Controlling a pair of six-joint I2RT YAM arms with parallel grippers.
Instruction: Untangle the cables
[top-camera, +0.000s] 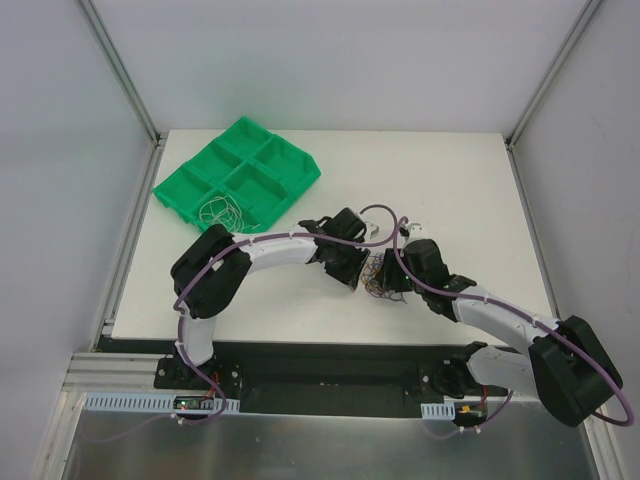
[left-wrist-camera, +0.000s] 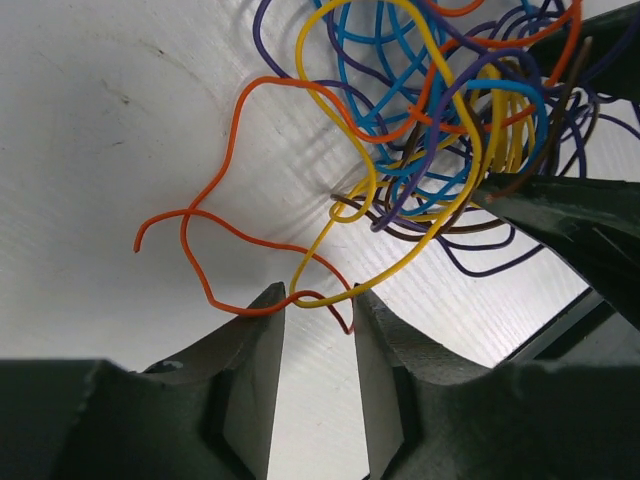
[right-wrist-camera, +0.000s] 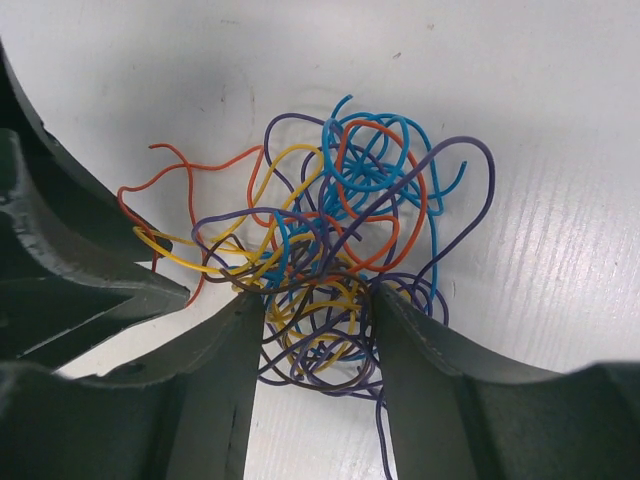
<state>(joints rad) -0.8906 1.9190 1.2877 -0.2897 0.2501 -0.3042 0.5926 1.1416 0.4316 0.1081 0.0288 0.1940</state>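
Seen from above, the cable tangle (top-camera: 376, 278) is mostly hidden.

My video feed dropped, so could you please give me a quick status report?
Left gripper open, tips at the orange wire. Right gripper open, straddling the tangle. Nothing blocking either.

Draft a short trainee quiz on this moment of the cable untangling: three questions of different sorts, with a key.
1. True or false: the tangle lies inside the tray.
2. Which wires cross the left gripper at its fingertips? A) orange and yellow B) blue and purple C) brown only
3. Fill in: the right gripper is ___, its fingers either side of the tangle's near edge.

Key: 1 false, it lies on the table between the two grippers; 2 A; 3 open.
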